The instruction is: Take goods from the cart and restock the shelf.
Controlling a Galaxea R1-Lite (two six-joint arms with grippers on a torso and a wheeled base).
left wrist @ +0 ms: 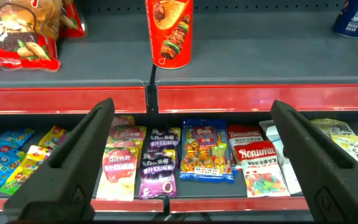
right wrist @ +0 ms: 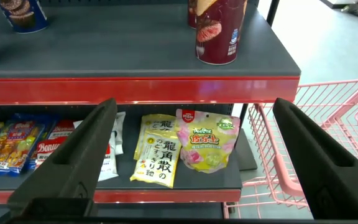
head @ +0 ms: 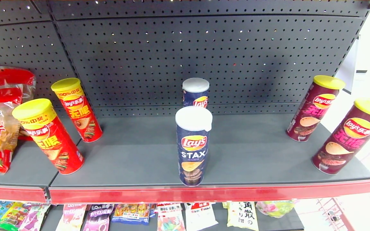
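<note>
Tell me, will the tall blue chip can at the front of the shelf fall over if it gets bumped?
Probably yes: the blue can is tall and narrow, standing upright near the front edge of the shelf, so a push up high may tip it. On its side, its round shape would likely roll.

From the head we look down at the shelf. Our wrist cameras sit lower, facing its red lip, sharing the bags beneath.
</note>
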